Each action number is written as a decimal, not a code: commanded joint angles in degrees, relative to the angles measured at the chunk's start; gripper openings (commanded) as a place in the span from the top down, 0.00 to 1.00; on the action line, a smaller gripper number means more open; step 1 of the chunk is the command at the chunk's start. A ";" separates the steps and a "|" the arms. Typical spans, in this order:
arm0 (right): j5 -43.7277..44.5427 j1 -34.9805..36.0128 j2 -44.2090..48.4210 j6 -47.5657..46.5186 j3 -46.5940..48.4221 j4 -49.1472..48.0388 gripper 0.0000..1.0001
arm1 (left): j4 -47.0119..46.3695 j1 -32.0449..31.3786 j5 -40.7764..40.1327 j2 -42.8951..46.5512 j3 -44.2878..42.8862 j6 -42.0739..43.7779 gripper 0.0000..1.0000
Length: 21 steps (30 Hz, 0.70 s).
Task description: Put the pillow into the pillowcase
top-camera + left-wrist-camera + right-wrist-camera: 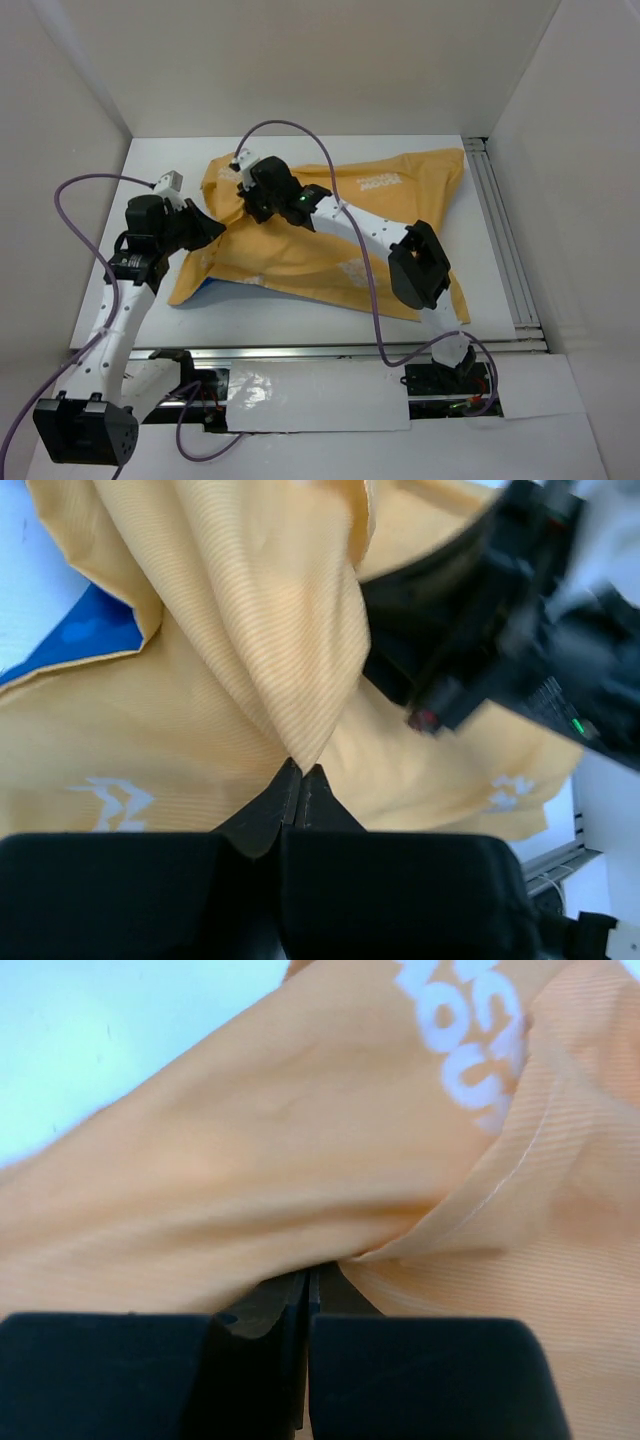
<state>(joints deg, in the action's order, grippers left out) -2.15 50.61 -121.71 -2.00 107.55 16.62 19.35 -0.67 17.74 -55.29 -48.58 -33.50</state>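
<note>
The pillowcase [290, 262] lies crumpled on the white table with its orange-yellow side out; a bit of blue shows at its left edge [205, 288]. My left gripper [213, 229] is shut on a raised fold of it at the left side. In the left wrist view the fabric [250, 610] rises in a ridge straight from my closed fingertips [302, 770]. My right gripper [243, 190] is shut on the fabric near the far left corner. In the right wrist view the cloth [300, 1140] with white lettering drapes over the closed tips [308, 1276]. The pillow is not in view.
White walls enclose the table on the left, back and right. A metal rail [500, 240] runs along the right side and another [350, 350] along the front edge. The right arm's wrist [500, 630] hangs close over the cloth in the left wrist view.
</note>
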 commanded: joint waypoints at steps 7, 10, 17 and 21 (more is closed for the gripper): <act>-9.87 -5.26 5.16 6.58 -2.05 -11.08 1.00 | 5.08 0.05 -3.84 -0.06 -4.69 -3.95 1.00; -16.20 -4.65 9.20 1.75 -7.41 -11.79 1.00 | 5.08 0.05 -5.43 -4.81 -3.98 -5.44 1.00; -18.41 -3.50 20.27 -3.63 -18.25 -12.84 1.00 | -2.46 0.05 -4.82 -12.91 -1.87 -6.58 1.00; -18.67 -3.50 20.81 -3.63 -19.57 -13.55 1.00 | -7.65 -1.43 -2.01 -13.62 1.72 -5.10 1.00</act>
<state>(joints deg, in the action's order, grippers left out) -18.94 46.65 -104.53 -3.88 87.77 9.21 19.66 -1.02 13.72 -68.77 -48.36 -39.27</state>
